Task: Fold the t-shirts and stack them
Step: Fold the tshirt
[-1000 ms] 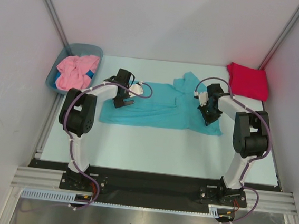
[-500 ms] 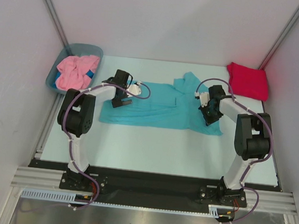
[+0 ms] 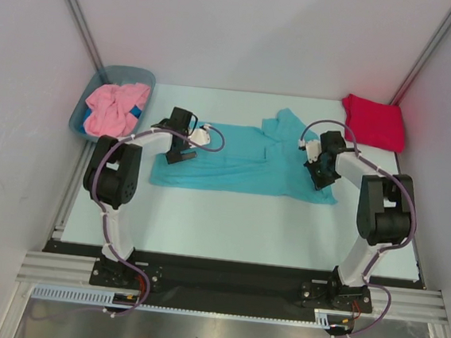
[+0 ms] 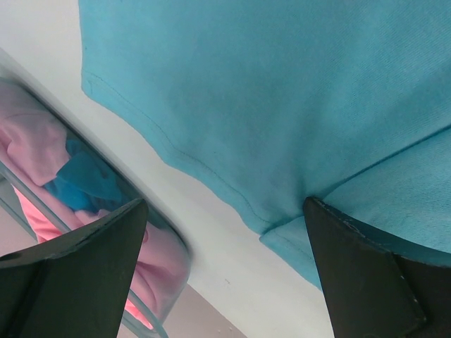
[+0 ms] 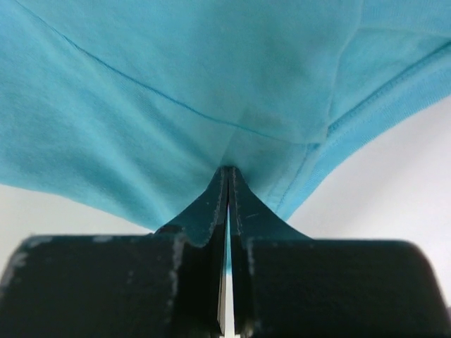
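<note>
The turquoise t-shirt (image 3: 242, 161) lies spread across the middle of the table. My right gripper (image 3: 321, 177) is shut on a pinch of cloth near its right hem. In the right wrist view the gripper (image 5: 227, 174) holds a puckered fold of the shirt (image 5: 176, 84). My left gripper (image 3: 172, 155) hovers open over the shirt's left end. In the left wrist view its black fingers (image 4: 77, 274) straddle the shirt's hem corner (image 4: 282, 91) with nothing between them. The crimson t-shirt (image 3: 374, 122) lies folded at the back right. The pink t-shirt (image 3: 113, 108) is crumpled in the tub.
A grey-blue plastic tub (image 3: 149, 74) stands at the back left against the wall; its wall (image 4: 151, 225) shows close by in the left wrist view. White enclosure walls close in on the table's left, back and right sides.
My right gripper has shifted a little to the right, pulling the shirt's right end with it. The left gripper has drifted slightly left and stays open.
</note>
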Tool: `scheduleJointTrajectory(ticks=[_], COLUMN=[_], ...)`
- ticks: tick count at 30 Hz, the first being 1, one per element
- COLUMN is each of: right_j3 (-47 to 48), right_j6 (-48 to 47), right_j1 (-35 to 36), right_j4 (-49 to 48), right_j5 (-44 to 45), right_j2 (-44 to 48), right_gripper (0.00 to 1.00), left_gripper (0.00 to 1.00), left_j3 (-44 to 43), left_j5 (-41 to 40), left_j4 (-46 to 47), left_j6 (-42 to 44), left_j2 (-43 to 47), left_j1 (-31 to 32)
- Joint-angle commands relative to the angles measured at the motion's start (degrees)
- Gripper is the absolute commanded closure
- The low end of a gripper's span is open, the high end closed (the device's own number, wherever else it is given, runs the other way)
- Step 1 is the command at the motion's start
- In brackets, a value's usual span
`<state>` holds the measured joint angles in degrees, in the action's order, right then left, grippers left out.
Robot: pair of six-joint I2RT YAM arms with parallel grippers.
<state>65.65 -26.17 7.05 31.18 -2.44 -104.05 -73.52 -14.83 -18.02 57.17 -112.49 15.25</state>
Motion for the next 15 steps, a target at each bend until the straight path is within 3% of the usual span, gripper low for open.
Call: scheduleJointTrajectory(ticks=[1,15], right_j3=[-4.6,-1.1], right_j6=[-3.5,-5.0], right_j1=[-2.9,-5.5], right_j4=[3.4,4.2], right_j5=[7.7,9.1], right_j2=[-1.4,0.8], right_gripper=[1.0,1.0], left_gripper=[0.0,0.0], left_j3=[2.4,3.6], left_j5=[0.1,-0.5], left_j4=[-3.7,-3.2], left_j6=[0.5,0.9], left_j2=[1.0,1.8], left_j1=[-1.3,-1.4])
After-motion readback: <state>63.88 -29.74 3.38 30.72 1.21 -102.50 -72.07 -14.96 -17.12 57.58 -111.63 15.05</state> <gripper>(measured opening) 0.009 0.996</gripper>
